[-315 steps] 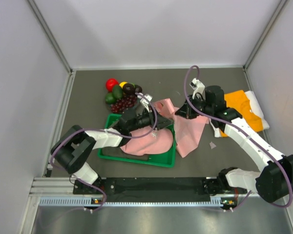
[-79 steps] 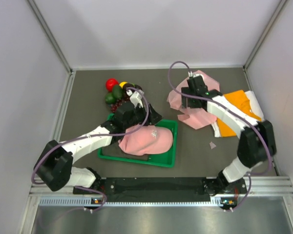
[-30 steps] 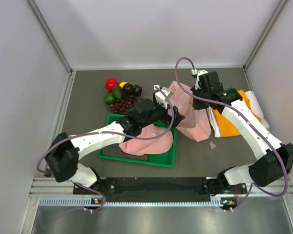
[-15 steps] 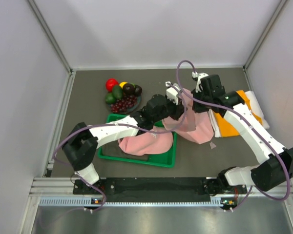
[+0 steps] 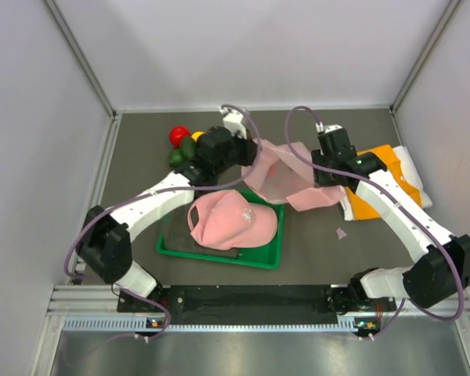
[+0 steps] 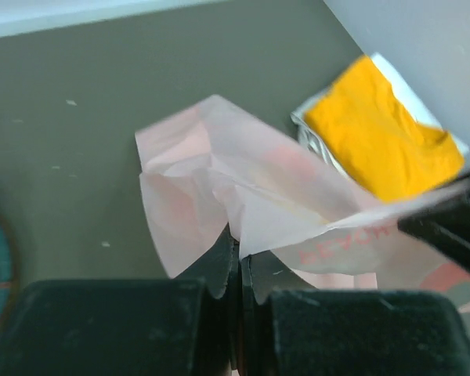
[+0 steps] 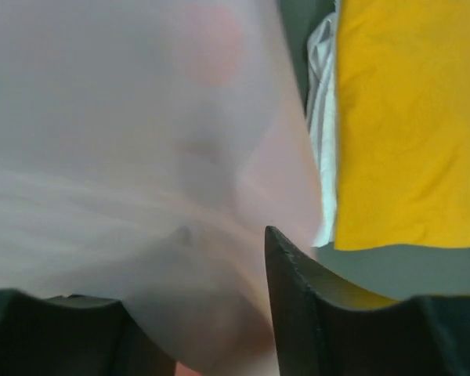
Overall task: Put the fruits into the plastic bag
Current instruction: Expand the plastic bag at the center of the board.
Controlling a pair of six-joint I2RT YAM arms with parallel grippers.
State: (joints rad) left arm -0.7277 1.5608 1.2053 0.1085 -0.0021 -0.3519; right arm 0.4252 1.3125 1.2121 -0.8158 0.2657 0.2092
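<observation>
Plastic bag: the thin pink plastic bag (image 5: pixel 286 176) is in the middle of the table, toward the back. It is held up and spread out between the two grippers, and its near edge hangs over the far corner of the green tray.
Fruits: the fruits (image 5: pixel 180 141) sit in a little pile at the back left, just left of the bag and not in it. You can see a red one, a yellow one and a green one. The left arm covers the rest of the pile.
Left gripper: the left gripper (image 6: pixel 240 251) is beside the fruits, at the left side of the bag. Its two fingers (image 6: pixel 219 270) are pressed tight together, with the edge of the bag pinched between them.
Right gripper: the right gripper (image 5: pixel 323 171) is at the right side of the bag. A bunch of bag fills the gap between its fingers (image 7: pixel 298 313), and they are opening.
Pink cap: a pink cap (image 5: pixel 231 219) lies in the green tray (image 5: pixel 219 257), near the front.
Orange cloth: an orange cloth (image 5: pixel 380 176) lies folded on a white cloth (image 5: pixel 411 164), just right of the bag.
Table: the table (image 5: pixel 141 204) is dark grey.
</observation>
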